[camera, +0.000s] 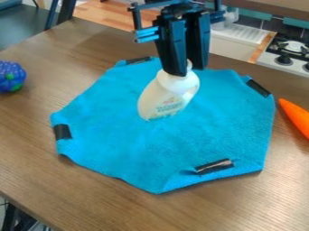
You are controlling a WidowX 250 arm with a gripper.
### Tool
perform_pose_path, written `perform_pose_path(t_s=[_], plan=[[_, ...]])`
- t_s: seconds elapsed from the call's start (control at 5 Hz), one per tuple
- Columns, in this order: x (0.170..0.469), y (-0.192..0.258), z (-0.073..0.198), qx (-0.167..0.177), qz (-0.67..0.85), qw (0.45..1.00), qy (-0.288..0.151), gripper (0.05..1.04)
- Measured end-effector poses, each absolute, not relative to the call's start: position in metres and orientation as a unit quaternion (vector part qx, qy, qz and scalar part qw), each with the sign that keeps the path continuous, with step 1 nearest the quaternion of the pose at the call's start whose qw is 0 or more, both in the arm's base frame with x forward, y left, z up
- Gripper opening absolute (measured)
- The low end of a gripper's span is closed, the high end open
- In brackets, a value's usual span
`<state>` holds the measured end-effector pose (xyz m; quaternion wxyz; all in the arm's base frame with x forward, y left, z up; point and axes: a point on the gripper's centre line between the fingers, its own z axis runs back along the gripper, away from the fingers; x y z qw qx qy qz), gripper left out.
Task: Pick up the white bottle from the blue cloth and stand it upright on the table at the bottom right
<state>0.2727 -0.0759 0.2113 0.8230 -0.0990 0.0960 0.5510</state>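
Note:
The black gripper (184, 71) hangs at the upper middle of the view, pointing down. Its two fingers stand on either side of the neck of a white bottle (168, 94) and are closed on it. The bottle tilts, with its top towards the right and its base towards the lower left. Beneath it spreads a blue cloth (199, 135) with folded edges, held to the table by black tape pieces. Whether the bottle's base touches the cloth, I cannot tell.
The cloth lies on a brown wooden table (36, 149). An orange carrot-like object (296, 118) is at the right edge, and a blue and green ball-like toy (11, 76) at the left edge. A stove (289, 56) stands behind at the upper right.

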Motion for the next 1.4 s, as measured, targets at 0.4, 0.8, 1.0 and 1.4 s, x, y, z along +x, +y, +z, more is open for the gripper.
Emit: perform_pose_path(t_s=[0.4, 0.8, 1.0, 1.4], plan=[[0.232, -0.096, 0.208, -0.099, 0.525, 0.833, 0.144, 0.288], [0.208, -0.127, 0.211, -0.102, 0.500, 0.837, 0.194, 0.288], [0.206, -0.140, 0.207, -0.100, 0.501, 0.832, 0.215, 0.288], [0.211, -0.172, 0.186, -0.093, 0.503, 0.824, 0.243, 0.288]])
